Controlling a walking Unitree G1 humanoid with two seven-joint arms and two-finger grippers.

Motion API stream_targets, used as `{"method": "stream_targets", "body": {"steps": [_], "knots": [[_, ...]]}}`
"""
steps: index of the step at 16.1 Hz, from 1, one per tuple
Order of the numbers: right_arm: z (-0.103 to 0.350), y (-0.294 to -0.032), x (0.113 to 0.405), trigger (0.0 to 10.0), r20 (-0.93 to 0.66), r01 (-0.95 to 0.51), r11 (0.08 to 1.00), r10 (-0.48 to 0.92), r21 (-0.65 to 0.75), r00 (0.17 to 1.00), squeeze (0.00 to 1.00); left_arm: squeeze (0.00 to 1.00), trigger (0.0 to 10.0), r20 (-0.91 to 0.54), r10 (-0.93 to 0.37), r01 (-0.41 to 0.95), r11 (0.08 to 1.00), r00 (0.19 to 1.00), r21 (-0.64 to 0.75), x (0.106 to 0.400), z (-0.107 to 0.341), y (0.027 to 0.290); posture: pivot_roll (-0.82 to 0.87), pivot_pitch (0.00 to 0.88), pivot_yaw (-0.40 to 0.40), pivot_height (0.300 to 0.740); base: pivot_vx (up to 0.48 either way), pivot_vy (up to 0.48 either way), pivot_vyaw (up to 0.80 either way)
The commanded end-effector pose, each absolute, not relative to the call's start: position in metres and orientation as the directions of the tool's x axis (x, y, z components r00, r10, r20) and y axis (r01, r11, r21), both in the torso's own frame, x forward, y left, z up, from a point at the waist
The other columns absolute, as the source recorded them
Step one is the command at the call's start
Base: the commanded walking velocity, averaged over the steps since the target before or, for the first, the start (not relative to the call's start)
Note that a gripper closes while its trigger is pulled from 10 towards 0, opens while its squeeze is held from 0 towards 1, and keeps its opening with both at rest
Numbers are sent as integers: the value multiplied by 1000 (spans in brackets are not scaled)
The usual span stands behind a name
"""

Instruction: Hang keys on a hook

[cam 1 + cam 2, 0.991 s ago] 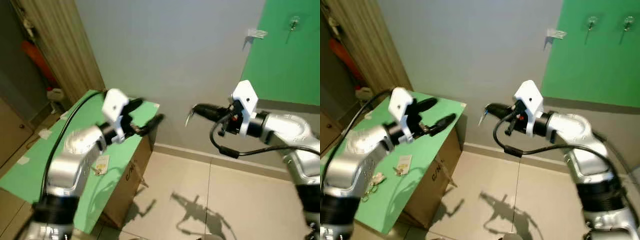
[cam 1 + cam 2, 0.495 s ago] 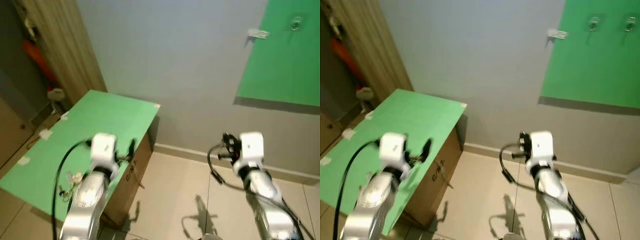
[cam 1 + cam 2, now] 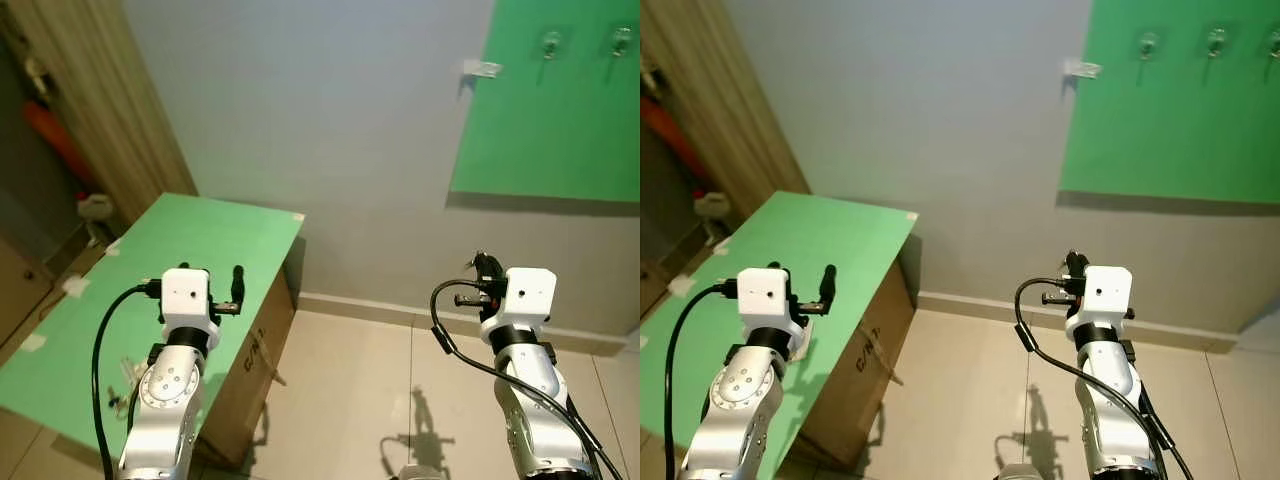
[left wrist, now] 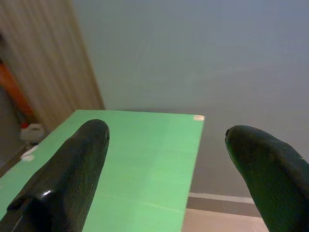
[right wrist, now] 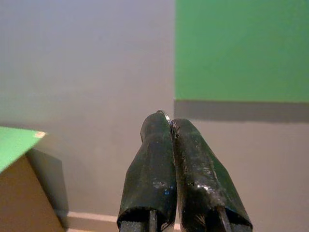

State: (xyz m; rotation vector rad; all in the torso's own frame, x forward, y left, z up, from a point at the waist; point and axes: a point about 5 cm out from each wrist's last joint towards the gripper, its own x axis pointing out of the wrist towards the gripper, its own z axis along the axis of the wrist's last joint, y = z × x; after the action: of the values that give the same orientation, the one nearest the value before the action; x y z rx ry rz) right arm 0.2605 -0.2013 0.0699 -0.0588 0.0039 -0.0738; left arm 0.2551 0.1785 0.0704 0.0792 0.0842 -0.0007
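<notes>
My left gripper [image 4: 164, 159] is spread wide, my right gripper [image 5: 170, 126] pressed closed; I should first take the key in my right gripper to a hook.

Grey wall [image 3: 330, 130] — wooden panel [image 3: 110, 100], cardboard box [image 3: 250, 370] on tiled floor [image 3: 350, 390].

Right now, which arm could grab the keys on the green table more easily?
Left, probably. The left gripper is open above the green table, with the keys lying beside that arm. The right gripper is shut, away over the floor.
</notes>
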Motion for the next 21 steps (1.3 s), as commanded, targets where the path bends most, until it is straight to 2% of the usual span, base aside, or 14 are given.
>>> {"method": "stream_targets", "body": {"steps": [1, 8, 14, 18, 21], "knots": [[70, -196, 264, 0, 4, 45, 996, -45, -73, 999, 0, 0, 10000, -94, -24, 31, 996, 995, 79, 258, 68, 179, -221, 0, 136, 740, 0, 0, 0], [60, -190, 261, 0, -27, 3, 996, -5, -88, 1000, 0, 0, 10000, -92, -117, 123, 990, 989, 68, 273, 71, 174, -244, 0, 151, 740, 0, -451, 0], [59, -189, 261, 0, -23, -14, 995, 11, -98, 1000, 0, 0, 10000, -95, -134, 139, 988, 986, 59, 275, 70, 171, -245, 0, 150, 740, 0, -458, 0], [57, -188, 262, 0, -38, -29, 995, 25, -100, 999, 0, 0, 10000, -96, -132, 138, 988, 987, 63, 278, 71, 172, -247, 0, 150, 740, 0, 0, 0], [56, -184, 264, 0, -44, -45, 995, 41, -87, 998, 0, 0, 10000, -88, -151, 158, 984, 985, 81, 283, 73, 169, -247, 0, 150, 740, 0, 0, -748]]}}
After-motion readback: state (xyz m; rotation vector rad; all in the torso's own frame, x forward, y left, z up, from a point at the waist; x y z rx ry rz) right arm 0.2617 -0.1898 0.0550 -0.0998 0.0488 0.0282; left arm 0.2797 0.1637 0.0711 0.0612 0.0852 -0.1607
